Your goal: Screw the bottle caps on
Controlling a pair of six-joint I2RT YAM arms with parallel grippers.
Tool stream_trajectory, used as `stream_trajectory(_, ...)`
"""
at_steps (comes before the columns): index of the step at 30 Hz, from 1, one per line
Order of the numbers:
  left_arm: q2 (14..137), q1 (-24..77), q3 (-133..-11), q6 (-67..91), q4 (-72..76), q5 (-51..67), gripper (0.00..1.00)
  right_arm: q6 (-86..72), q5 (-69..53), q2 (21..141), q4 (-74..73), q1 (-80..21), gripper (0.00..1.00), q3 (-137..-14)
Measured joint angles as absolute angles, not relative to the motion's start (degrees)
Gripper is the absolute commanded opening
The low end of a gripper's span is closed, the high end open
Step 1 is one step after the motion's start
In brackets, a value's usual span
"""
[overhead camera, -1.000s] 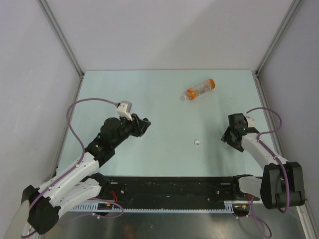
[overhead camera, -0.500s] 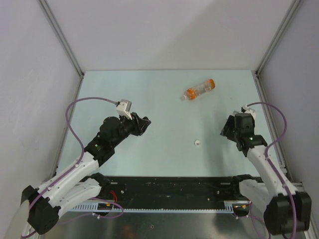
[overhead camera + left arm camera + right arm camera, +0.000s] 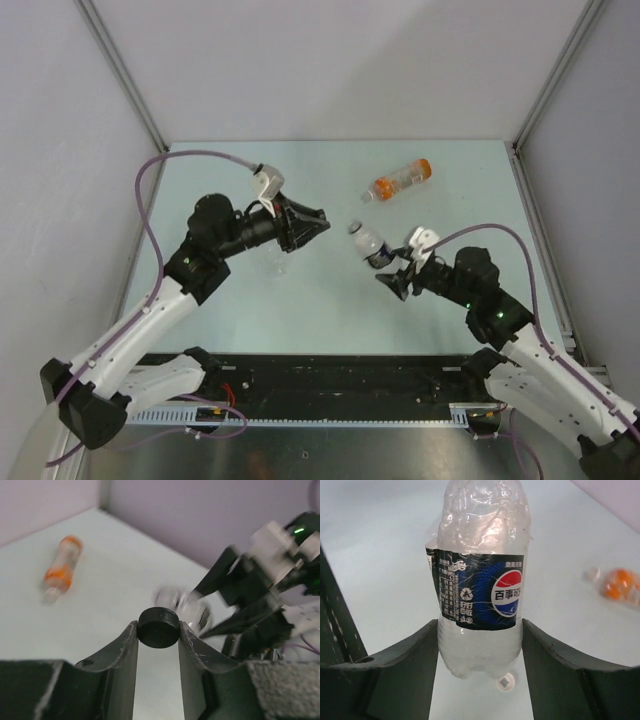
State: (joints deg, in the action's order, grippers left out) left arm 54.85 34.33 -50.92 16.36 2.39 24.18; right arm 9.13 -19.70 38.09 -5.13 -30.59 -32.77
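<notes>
- The left gripper [image 3: 157, 629] pinches the black cap [image 3: 158, 625] by its rim between its 2 fingertips, clear of the table [image 3: 320, 312].
- The right gripper [image 3: 480, 627] is clamped on the Pepsi bottle [image 3: 481, 575], its 2 fingers pressing the lower body at the blue label, with the neck pointing away from the wrist.
- In the left wrist view the bottle and the right gripper behind the cap are smeared by blur, so it cannot be told whether the neck is bare.
- A white cap [image 3: 505, 682] lies on the table below the bottle's base and is hidden in the top view by the right gripper.
- A faint clear shape [image 3: 276, 262] under the left gripper is too dim to name.
- The cap and the bottle's neck are near each other but apart, over the middle of the table and well in from the side walls.
- The orange bottle [image 3: 398, 180] lies on its side toward the far edge, apart from both grippers.
</notes>
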Motion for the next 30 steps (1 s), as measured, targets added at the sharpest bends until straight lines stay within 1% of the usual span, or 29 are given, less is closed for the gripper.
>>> stream_trajectory(3,59.4,34.3,-58.5,12.7,1.8,34.0,0.00,18.2,-18.0,39.5,-5.3,-38.2,0.00,-32.7)
stream_trajectory(7,64.9,34.3,-68.6,7.3,-0.4,43.4,0.00,25.7,-11.0,42.7,-4.1,-43.5,0.00,-32.5)
stream_trajectory(10,68.6,34.3,-76.1,2.7,-3.3,47.1,0.00,28.3,-5.1,44.1,-0.8,-45.9,0.00,-31.5)
stream_trajectory(12,69.5,34.3,-78.7,-0.7,-5.4,48.0,0.00,29.6,-1.0,44.4,2.1,-47.3,0.00,-30.5)
stream_trajectory(15,69.0,34.3,-79.1,-5.6,-8.4,48.2,0.00,32.0,3.4,43.7,6.0,-48.8,0.00,-28.9)
stream_trajectory(18,67.3,34.3,-77.4,-8.3,-10.5,48.5,0.00,34.5,4.6,41.0,7.2,-49.7,0.00,-27.6)
stream_trajectory(24,62.2,34.0,-70.0,-11.1,-13.8,55.4,0.00,38.7,1.5,33.0,7.0,-52.7,0.00,-27.2)
stream_trajectory(30,62.2,34.0,-69.3,-18.5,-22.2,54.8,0.00,41.9,1.4,30.0,2.2,-56.2,0.00,-27.2)
